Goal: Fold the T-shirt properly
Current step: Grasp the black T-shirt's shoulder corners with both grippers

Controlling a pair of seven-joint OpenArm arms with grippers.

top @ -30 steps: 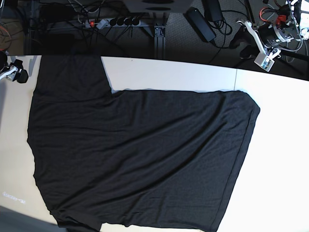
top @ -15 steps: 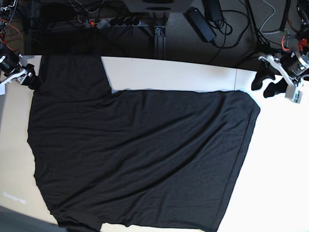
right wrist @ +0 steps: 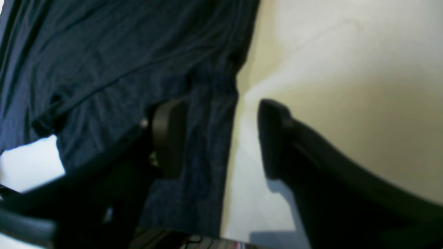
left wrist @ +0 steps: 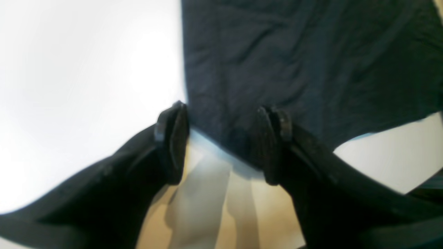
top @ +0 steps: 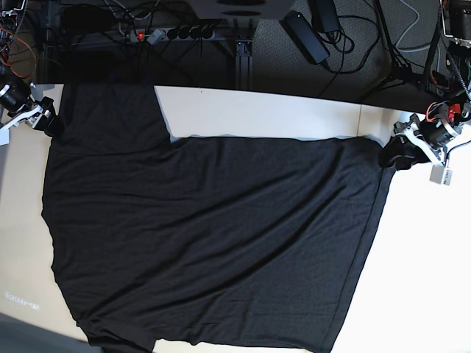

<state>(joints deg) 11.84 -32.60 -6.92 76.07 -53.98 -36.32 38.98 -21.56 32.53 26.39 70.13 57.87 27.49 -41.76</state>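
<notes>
Moved since a second ago: left gripper (top: pixel 392 157), down from among the cables at upper right to the far right corner of the T-shirt (top: pixel 213 235); right gripper (top: pixel 48 116), inward to the sleeve at upper left. Spread flat and black across the pale table (top: pixel 257 110), filling most of the base view, sleeve reaching the top edge. Jaws apart on both: left gripper (left wrist: pixel 221 138) straddling the corner hem, right gripper (right wrist: pixel 214 138) astride the sleeve edge, nothing clamped. Power strip (top: pixel 173 33) and cables beyond the table, top of frame.
</notes>
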